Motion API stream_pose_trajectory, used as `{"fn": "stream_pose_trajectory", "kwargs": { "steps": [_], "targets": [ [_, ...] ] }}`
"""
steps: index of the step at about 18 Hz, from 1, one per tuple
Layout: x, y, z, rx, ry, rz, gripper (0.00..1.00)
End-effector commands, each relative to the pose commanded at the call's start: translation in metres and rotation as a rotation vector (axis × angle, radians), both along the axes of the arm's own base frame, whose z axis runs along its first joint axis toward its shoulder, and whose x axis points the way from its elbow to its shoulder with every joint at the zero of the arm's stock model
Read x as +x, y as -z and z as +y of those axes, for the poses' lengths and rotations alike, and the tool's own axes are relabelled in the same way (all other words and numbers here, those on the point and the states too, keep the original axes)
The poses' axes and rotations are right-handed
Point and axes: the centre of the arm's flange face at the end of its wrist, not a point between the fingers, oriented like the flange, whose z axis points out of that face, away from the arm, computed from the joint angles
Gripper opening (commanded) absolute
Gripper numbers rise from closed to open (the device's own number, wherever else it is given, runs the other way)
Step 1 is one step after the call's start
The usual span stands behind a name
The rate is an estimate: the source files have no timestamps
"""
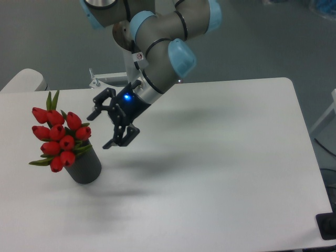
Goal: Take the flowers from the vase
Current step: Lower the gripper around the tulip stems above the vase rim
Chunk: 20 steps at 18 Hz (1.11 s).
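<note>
Right now the gripper (105, 129) hangs in the air above the table (220, 157), its two dark fingers spread wide, with nothing between them and touching nothing. It sits just to the right of the flowers (59, 138), close but clearly apart from them, and somewhat level with the upper buds.

To do the approach well, I judge the open fingers should be brought either side of the bunch lower down, around the gathered leaves and stems just above the rim, and not around the red heads (a squeeze on the buds would likely crush or shed them). The fingers' line should be set so both pads meet the bunch evenly, and the closing kept gentle. Lifting straight up along the axis of the vase (85, 167) would keep the stems from dragging it over, since it stands free and looks light enough to tip.

The flowers sit in the dark grey vase near the left edge of the table, leaning a little to the left, green leaves poking out above and at the lower left.
</note>
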Motion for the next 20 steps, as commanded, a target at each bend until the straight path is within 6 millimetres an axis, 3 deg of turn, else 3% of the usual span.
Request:
{"fn": "stream_pose_trajectory", "kwargs": {
  "steps": [8, 13, 20],
  "targets": [
    [0.012, 0.017, 0.026, 0.060, 0.047, -0.035, 1.00],
    [0.011, 0.020, 0.031, 0.092, 0.047, -0.072, 1.00],
    [0.025, 0.029, 0.047, 0.065, 0.076, -0.101, 1.00]
  ]
}}
